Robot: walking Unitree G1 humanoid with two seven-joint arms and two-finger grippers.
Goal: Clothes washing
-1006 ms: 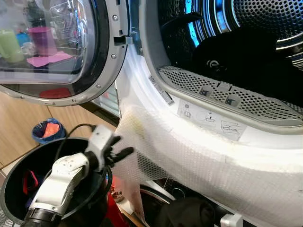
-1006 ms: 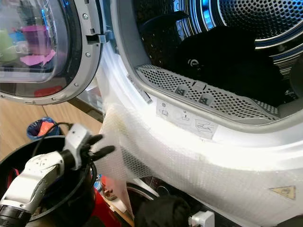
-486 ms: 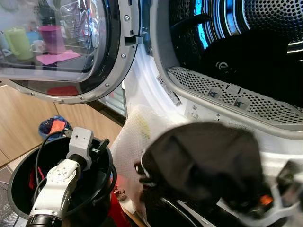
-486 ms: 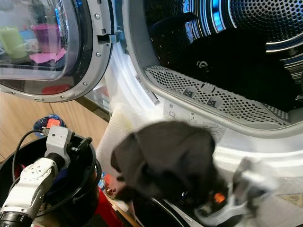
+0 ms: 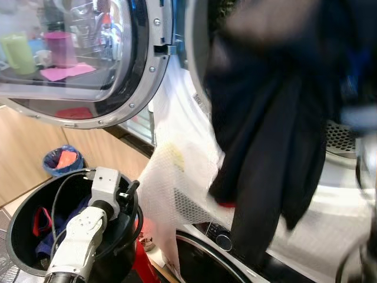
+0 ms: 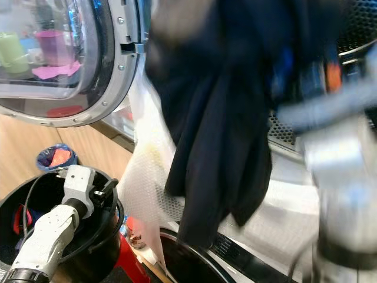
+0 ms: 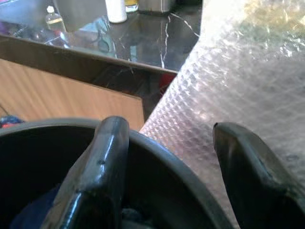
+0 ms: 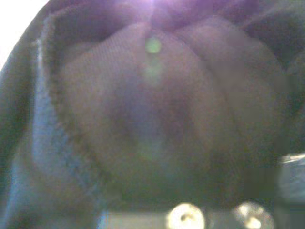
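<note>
loading step: the right gripper has its fingers closed on a dark garment hanging at the drum mouth around 12 o'clock, next it needs pushing inside. left gripper fingers spread, empty, over the black bucket at 8 o'clock

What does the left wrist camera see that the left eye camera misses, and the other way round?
Left wrist view alone: a dark countertop with a bottle on it. Left eye view alone: the dark garment lifted by the right arm before the washer opening, plus the open door and a small blue bin. Shared: the left gripper, jaws open, over the black bucket's rim beside the bubble wrap.
</note>
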